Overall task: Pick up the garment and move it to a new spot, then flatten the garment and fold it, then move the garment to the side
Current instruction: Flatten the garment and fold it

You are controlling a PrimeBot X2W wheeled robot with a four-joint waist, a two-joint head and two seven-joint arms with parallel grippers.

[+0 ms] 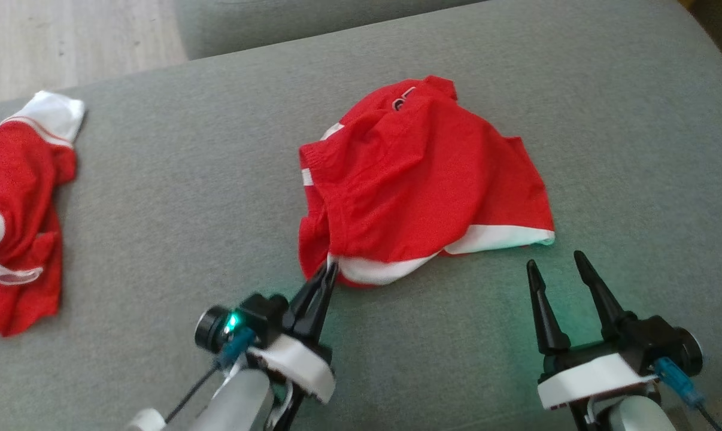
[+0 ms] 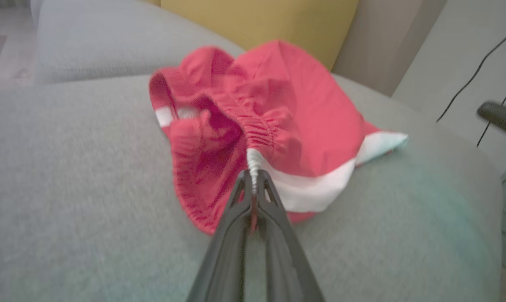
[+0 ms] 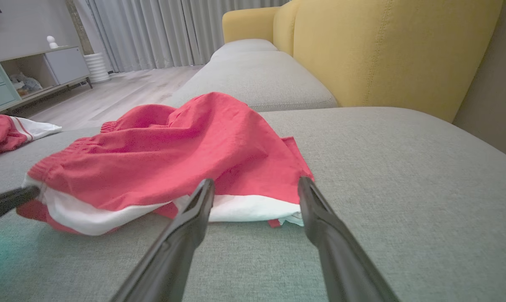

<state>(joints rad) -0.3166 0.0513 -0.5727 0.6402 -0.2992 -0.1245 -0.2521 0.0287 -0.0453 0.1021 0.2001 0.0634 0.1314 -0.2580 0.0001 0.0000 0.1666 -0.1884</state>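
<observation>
Grey sofa cushion (image 1: 157, 209) spreads under everything, with a yellow backrest (image 3: 383, 54) rising behind it. The left gripper (image 1: 331, 270) is clenched, its two dark fingers pinched together on the near left corner of the garment (image 1: 421, 173), where white trim meets a gathered red edge. The garment is a pair of red shorts with a white hem, lying in a crumpled mound at the middle of the cushion. The right gripper (image 1: 555, 260) sits just short of the near right white hem, with its fingers spread apart and grasping nothing. A second red and white garment (image 1: 14, 209) lies well apart at the far left.

The step in hand appears to be the pick-up. It would likely go best if the right gripper slid forward so the white hem sits between its fingers, then pinched a single edge rather than a bunch of layers. Both arms should then lift together and level, so the thin pinch on the left does not slip and the cloth hangs open rather than twisting.
</observation>
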